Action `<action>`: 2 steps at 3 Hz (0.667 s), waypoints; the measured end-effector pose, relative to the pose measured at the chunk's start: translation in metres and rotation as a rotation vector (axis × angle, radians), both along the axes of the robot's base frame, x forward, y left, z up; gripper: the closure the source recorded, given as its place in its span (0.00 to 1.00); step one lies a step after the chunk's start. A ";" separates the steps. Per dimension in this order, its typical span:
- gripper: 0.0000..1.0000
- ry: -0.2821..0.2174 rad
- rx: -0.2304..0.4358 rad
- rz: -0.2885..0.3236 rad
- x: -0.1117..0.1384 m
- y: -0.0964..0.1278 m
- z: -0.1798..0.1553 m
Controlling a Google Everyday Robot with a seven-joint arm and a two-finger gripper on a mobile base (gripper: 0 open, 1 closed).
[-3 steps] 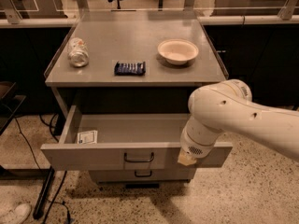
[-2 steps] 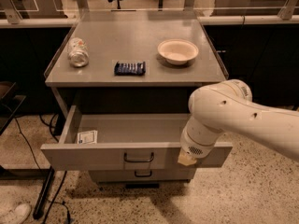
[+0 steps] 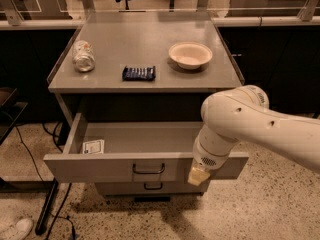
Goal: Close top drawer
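The top drawer (image 3: 100, 167) is a wide grey metal drawer, pulled out far from the cabinet, with a small dark wire handle (image 3: 148, 169) at its centre. A white card (image 3: 93, 146) lies inside at the left. My gripper (image 3: 198, 176) hangs at the end of the white arm (image 3: 250, 126), right against the drawer's front panel on its right side, right of the handle. Only its yellowish tip shows below the wrist.
On the grey cabinet top (image 3: 150, 44) lie a silver-and-white drink can on its side (image 3: 83, 55), a dark blue snack packet (image 3: 139, 73) and a beige bowl (image 3: 190, 54). A lower drawer's handle (image 3: 153, 186) shows beneath. Cables and a black stand leg (image 3: 47, 211) are on the floor at the left.
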State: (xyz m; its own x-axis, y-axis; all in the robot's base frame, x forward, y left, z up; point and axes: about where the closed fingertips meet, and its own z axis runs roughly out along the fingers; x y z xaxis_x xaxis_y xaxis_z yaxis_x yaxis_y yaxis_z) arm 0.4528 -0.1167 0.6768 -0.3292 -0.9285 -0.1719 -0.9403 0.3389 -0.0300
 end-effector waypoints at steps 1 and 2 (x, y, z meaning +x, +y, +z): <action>0.00 0.000 0.000 0.000 0.000 0.000 0.000; 0.00 0.000 0.000 0.000 0.000 0.000 0.000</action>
